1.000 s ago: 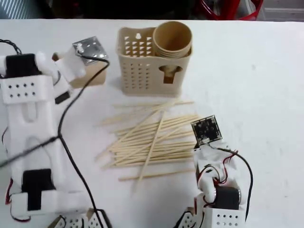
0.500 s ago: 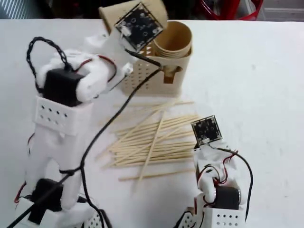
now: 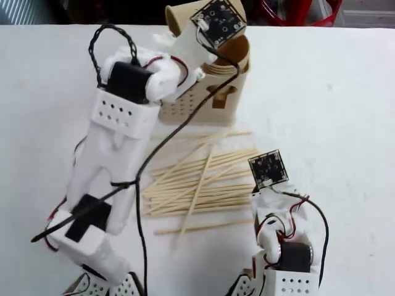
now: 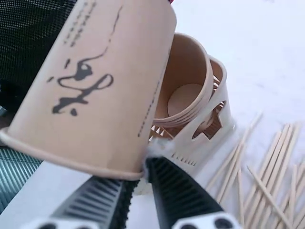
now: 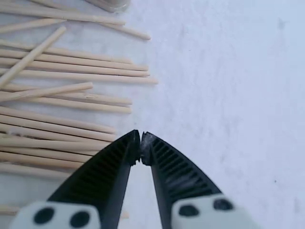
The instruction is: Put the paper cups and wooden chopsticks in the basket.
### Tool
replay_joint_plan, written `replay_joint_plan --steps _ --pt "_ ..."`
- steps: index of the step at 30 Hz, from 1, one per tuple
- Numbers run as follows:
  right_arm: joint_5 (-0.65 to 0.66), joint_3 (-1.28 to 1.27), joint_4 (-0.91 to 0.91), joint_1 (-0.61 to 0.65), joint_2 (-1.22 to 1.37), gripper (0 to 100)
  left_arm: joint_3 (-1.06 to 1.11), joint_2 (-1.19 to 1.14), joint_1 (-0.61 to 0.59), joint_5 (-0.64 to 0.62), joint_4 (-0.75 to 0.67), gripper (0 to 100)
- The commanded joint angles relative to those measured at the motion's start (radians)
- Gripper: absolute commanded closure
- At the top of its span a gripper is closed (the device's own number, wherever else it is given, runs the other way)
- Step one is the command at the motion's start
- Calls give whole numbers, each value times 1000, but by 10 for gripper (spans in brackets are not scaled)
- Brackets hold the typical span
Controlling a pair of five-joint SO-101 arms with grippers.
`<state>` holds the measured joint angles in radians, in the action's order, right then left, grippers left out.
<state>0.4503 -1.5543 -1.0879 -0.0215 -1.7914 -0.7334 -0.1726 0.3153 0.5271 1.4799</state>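
White table [image 3: 345, 123] seen from above: a beige perforated basket [image 3: 237, 102] is set toward the far edge, and a stack of paper cups [image 4: 186, 90] is nested upright in its right-hand compartment as viewed from the high camera. One more paper cup [image 4: 95, 81] is held tilted above the basket, its mouth turned back toward the arm and its rim pinched by the left gripper [image 4: 140, 174], whose fingers are clamped on it. Between the basket and the right arm, wooden chopsticks [image 3: 197, 185] are spread in a loose heap on the table, most lying roughly parallel and a few crossed over them. The right gripper [image 5: 140, 140] is poised low over bare table just beside the ends of the chopsticks, its jaws brought together on nothing
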Motion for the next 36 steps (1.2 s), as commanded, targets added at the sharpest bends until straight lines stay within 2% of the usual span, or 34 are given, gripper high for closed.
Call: replay_joint_plan --steps 1,6,11,15,36 --pt "-5 9 2 8 -8 981 -141 -42 -2 -2 78 977" --pt "-5 9 2 8 -8 981 -216 -124 -2 87 201 977" --pt "-5 9 2 8 -8 981 -298 -165 -42 112 284 977" --pt "-5 8 2 8 -8 981 -345 -163 -76 112 284 977" --pt "-5 8 2 8 -8 981 -356 -160 -68 152 238 973"
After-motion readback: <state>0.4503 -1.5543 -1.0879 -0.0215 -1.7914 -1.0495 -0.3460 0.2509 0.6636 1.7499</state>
